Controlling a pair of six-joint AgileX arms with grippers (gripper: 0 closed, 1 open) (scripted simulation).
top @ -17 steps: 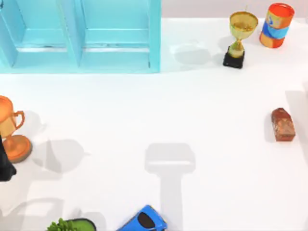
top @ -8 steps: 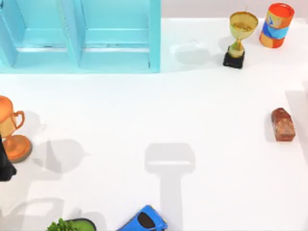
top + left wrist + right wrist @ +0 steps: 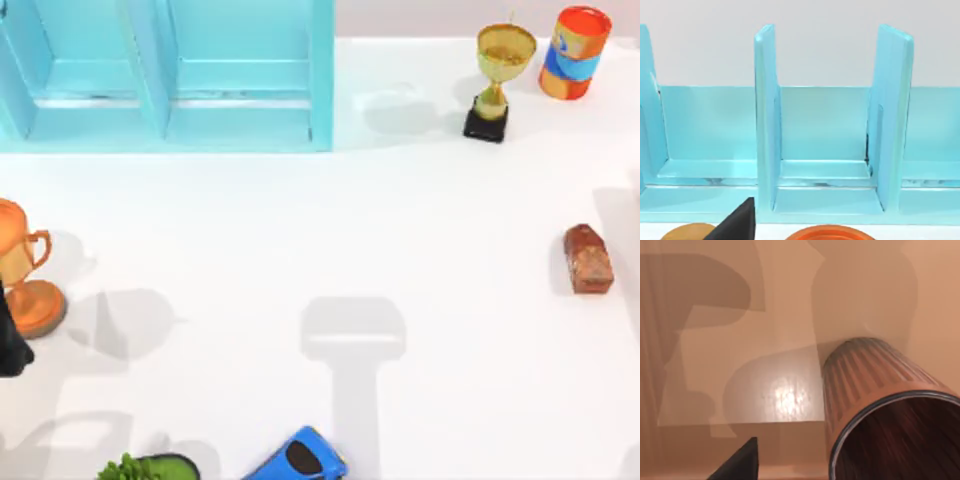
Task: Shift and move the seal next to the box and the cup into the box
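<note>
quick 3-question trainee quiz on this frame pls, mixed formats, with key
1. True or false: the seal already touches the blue box.
2. Multiple choice: in the top view, what stands beside the gold trophy at the far right?
A. an orange, blue and yellow can
B. a green plant
C. a blue toy car
3. Fill in: the right wrist view looks down past the ribbed side and dark brown inside of the ____.

Key: 1 false, it lies apart near the table's right edge; 2 A; 3 cup.

Mottled seal [image 3: 587, 259] stands at table's right; ribbed cup [image 3: 880, 405] seemingly upright.
</note>
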